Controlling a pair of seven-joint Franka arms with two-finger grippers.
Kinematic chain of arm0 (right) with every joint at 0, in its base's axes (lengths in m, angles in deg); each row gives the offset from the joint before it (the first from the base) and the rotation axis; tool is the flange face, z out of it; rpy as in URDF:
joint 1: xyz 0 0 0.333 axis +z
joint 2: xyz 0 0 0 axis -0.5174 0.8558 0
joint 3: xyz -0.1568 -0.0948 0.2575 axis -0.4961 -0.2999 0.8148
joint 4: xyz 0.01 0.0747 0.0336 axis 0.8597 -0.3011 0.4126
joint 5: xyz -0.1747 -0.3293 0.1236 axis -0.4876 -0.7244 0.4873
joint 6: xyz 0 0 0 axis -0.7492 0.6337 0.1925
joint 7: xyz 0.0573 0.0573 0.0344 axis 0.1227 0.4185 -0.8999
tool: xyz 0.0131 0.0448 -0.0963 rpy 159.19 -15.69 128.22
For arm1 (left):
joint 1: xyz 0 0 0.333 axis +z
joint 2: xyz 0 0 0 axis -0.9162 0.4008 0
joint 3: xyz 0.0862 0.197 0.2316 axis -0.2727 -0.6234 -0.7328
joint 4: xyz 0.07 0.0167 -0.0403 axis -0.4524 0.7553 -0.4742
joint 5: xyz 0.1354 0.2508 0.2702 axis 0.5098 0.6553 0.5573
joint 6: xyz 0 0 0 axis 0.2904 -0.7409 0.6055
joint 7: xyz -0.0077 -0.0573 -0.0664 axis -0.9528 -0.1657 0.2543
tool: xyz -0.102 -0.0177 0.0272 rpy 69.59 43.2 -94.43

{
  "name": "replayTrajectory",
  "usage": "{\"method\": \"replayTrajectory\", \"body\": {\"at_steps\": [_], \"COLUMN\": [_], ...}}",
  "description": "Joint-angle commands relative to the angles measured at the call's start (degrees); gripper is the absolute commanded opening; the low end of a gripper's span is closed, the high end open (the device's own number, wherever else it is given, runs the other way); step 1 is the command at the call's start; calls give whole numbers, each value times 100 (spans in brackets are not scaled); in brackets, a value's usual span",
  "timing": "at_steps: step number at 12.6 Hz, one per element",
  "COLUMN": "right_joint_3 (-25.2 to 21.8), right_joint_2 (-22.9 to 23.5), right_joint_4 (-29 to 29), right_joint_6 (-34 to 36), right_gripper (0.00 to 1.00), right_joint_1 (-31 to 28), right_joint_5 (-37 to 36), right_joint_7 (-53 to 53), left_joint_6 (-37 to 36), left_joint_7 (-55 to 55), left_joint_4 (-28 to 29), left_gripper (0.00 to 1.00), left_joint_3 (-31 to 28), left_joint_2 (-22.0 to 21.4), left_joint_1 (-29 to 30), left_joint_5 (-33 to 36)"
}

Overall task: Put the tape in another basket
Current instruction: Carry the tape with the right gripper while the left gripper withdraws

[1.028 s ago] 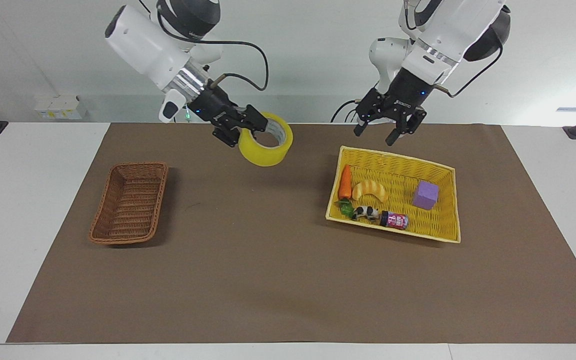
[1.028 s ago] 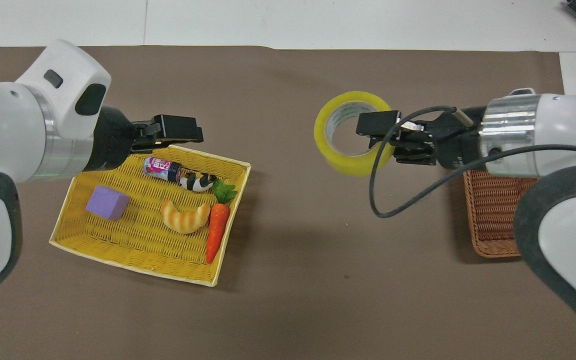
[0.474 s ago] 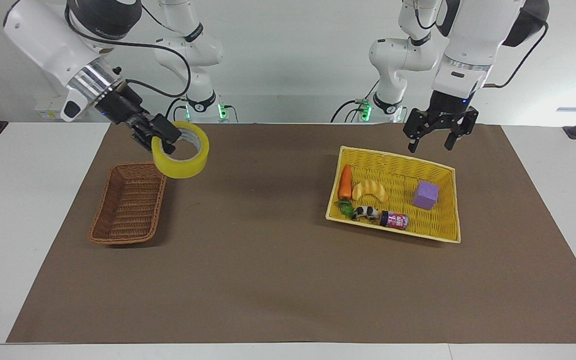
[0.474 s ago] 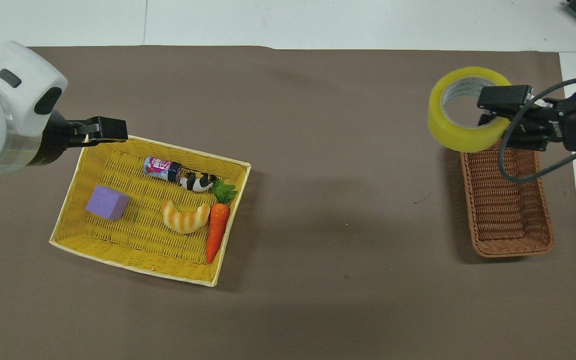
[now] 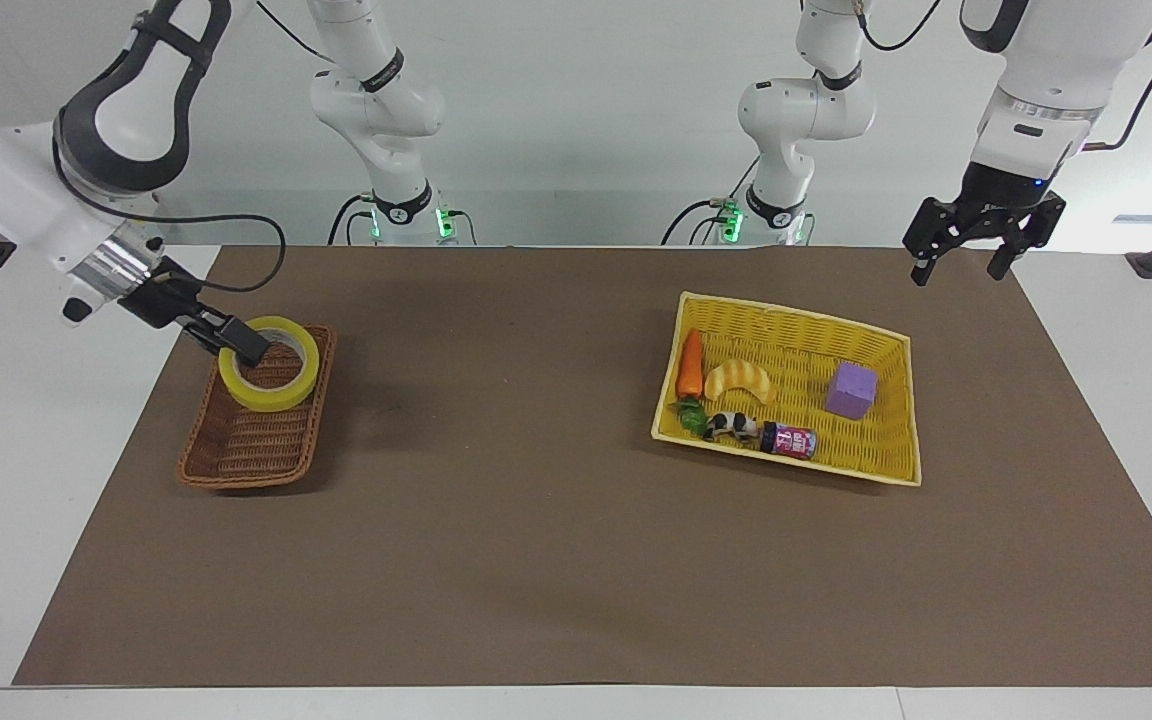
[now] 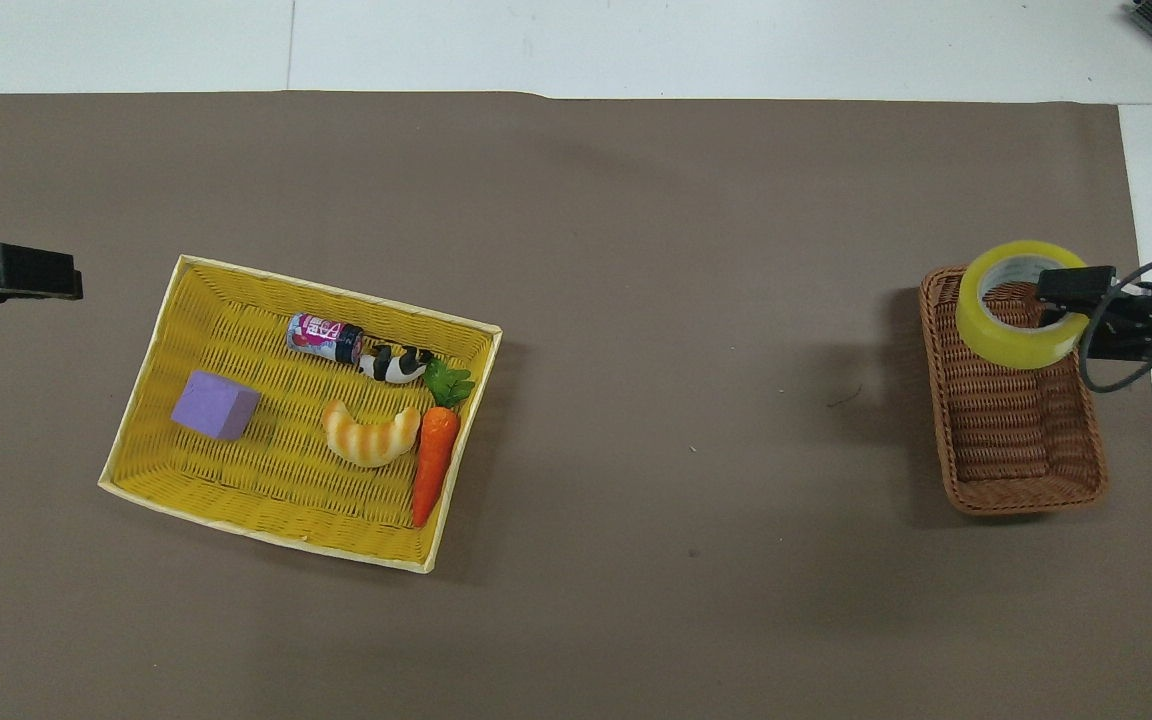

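Moved since half a second ago: the right jaws have carried the tape down from above the wicker rim to a point still well above the basket, and the left jaws have drawn away from the yellow basket.

Right jaws: closed on the tape's wall at the roll's ten o'clock in the facing view, one finger inside the core and one outside. The roll lies flat, hole upward, not yet released.

Left jaws: spread open and empty, over the tabletop at the two o'clock corner of the facing view. That arm is still drawing back.

Tape position: at nine o'clock in the facing view and three o'clock in the overhead view, over the basket.

Handling, as a judgement: the roll looks light and stiff, with a slick outer face. The grip across the wall, through the core, is the sound one, since a pinch across the full width would likely slip. It is not fragile, so a short drop should do no harm.

View comparison: each view sets the roll at the twelve o'clock end of the basket, though the views are half a turn apart. This indicates the roll is raised. It has no contact with the basket floor. Only the facing view shows the left jaws' spread; the overhead shows a bare tip at nine o'clock.
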Motion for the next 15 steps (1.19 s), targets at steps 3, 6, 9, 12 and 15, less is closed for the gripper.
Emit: {"method": "replayTrajectory", "body": {"at_steps": [3, 6, 9, 12, 15], "right_joint_3": [74, 74, 83, 83, 92], "right_joint_2": [48, 330, 592, 752, 761], "right_joint_4": [-363, -389, -398, -398, -398], "right_joint_6": [-33, -181, -313, -489, -507], "right_gripper": [0, 0, 0, 13, 86], "right_joint_1": [-344, -433, -485, -538, -521], "right_joint_5": [-333, -720, -729, -711, -711], "right_joint_7": [-840, -1655, -2191, -2554, -2511], "left_joint_6": [-668, -924, -1021, -1012, -1047], "left_joint_7": [410, 681, 718, 726, 735], "left_joint_4": [-163, -198, -102, -110, -110], "left_gripper": [100, 100, 100, 100, 100], "left_joint_3": [2, -120, -191, -191, -182], "left_joint_2": [-9, -17, -140, -149, -158], "left_joint_1": [338, 339, 356, 356, 347], "left_joint_5": [-206, -215, -285, -285, -285]}}
